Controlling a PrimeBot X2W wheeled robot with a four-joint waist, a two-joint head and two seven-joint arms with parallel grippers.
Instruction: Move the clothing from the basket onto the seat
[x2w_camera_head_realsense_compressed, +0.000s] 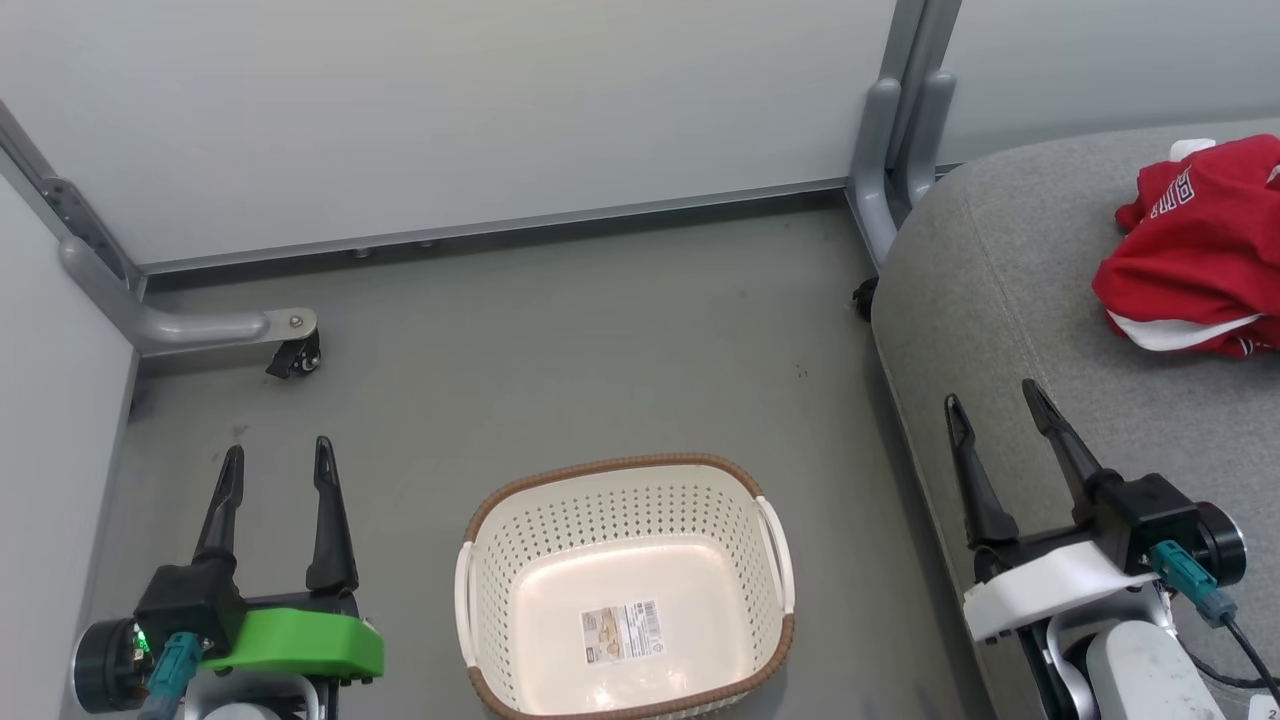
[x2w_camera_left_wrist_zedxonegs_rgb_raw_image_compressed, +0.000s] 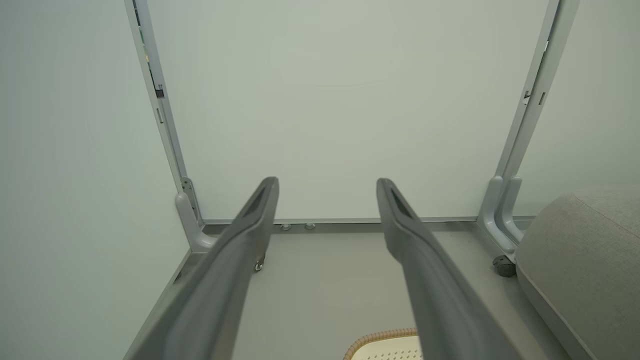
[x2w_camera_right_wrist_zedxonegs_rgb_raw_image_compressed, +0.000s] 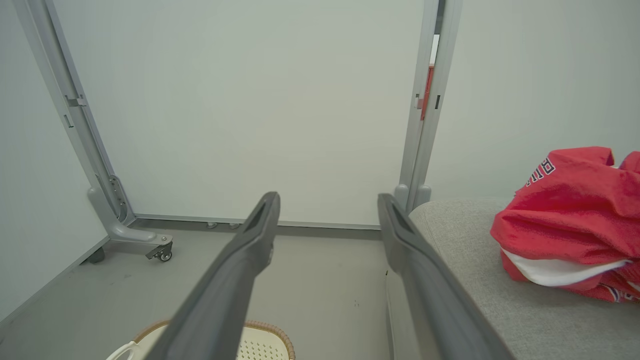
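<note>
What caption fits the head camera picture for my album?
Red clothing lies on the grey seat; the basket sits empty; left gripper and right gripper open.

We see red clothing (x2w_camera_head_realsense_compressed: 1190, 270) with white trim and black-and-white letters, and a grey seat (x2w_camera_head_realsense_compressed: 1000, 290). The basket (x2w_camera_head_realsense_compressed: 620, 510) is cream, dotted with holes, brown-rimmed.

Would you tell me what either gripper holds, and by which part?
Nothing: left gripper and right gripper stand open, empty; clothing lies on the seat.
</note>
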